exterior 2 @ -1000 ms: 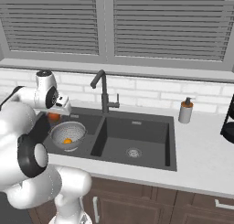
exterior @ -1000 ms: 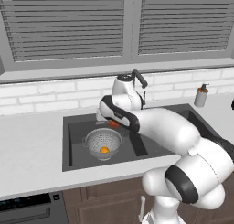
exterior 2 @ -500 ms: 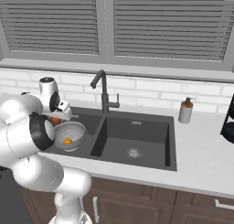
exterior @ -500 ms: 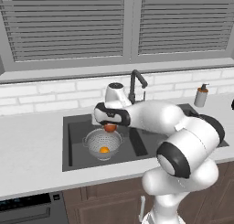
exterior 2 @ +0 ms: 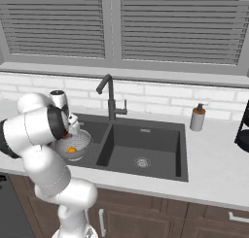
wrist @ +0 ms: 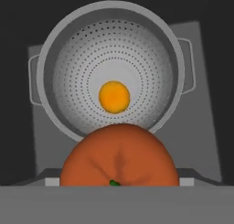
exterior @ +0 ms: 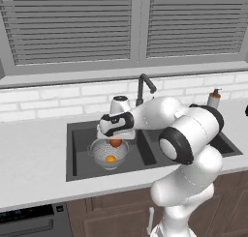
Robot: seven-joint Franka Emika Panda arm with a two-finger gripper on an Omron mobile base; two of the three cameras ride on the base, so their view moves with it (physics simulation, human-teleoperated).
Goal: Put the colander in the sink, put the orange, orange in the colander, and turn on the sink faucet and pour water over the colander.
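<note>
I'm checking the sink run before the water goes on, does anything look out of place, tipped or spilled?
Nothing stands out. The colander sits upright in the left basin of the sink with one orange at its bottom. The second orange is in the gripper above the colander. No water runs from the faucet.

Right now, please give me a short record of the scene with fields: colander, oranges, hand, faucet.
colander: colander sits in the left basin of the sink
first orange: first orange lies on the colander's bottom
second orange: second orange is held in the hand, above the colander's rim
hand: closed on the second orange, not yet released
sink faucet: sink faucet shows no stream of water
</note>
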